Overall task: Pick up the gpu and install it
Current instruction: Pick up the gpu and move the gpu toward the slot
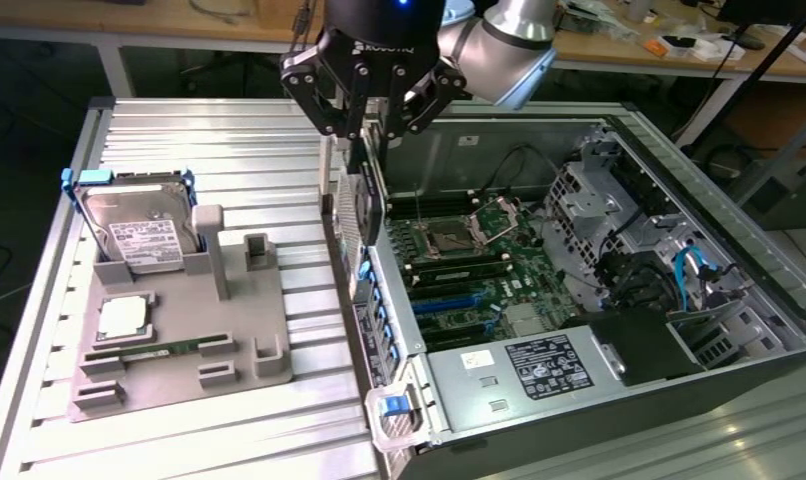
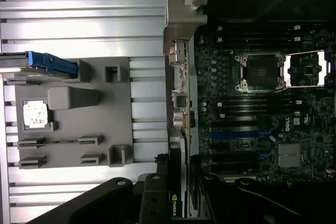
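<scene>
One NVIDIA-labelled gpu (image 1: 367,195) clamped edge-on in Robotiq claw (image 1: 372,125), over case (image 1: 763,300) edge.

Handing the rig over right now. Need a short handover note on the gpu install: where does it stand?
Gripper: shut on the gpu, which hangs edge-on below it.
Gpu: off the gray fixture, in the air over the open case's wall on the exterior view's left, beside the motherboard. It is not in a slot.
Done: pickup.
Left: seating the card; the blue slots hold no card.
On the fixture: hard drive and memory stick.
</scene>
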